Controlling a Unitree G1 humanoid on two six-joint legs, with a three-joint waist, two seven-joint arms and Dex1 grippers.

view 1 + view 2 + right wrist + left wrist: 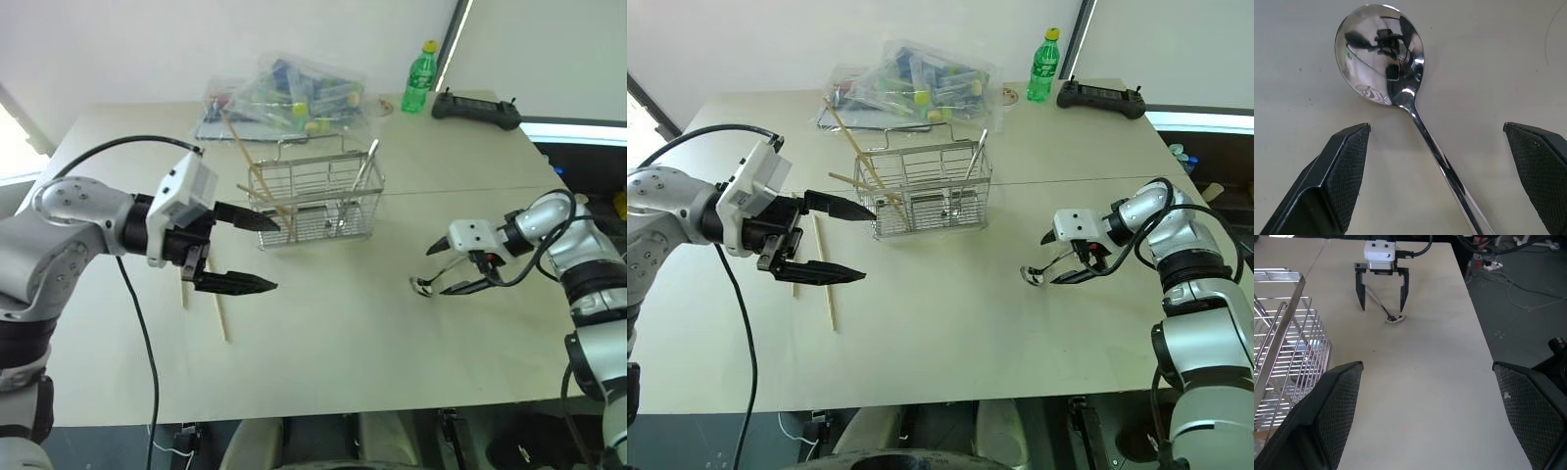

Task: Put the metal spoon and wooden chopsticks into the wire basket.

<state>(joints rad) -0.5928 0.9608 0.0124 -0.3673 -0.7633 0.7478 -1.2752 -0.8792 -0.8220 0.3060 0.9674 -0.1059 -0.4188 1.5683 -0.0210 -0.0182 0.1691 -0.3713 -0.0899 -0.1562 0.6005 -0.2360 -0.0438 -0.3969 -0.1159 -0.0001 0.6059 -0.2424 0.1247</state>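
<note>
The wire basket (315, 201) stands mid-table with wooden chopsticks (257, 176) leaning out of its left end and a shiny utensil (368, 162) upright at its right end. More chopsticks (825, 279) lie loose on the table left of the basket, below my left gripper (257, 251), which hovers open beside the basket's left end. The metal spoon (1378, 54) lies flat on the table to the right. My right gripper (1050, 259) is open and tilted down over the spoon, one finger on each side of the handle (1442, 164).
Behind the basket lies a clear plastic bag (294, 93) of colourful items. A green bottle (419, 76) and a black controller (477, 108) sit at the back right. The table's right edge (1476, 323) runs well clear of the spoon.
</note>
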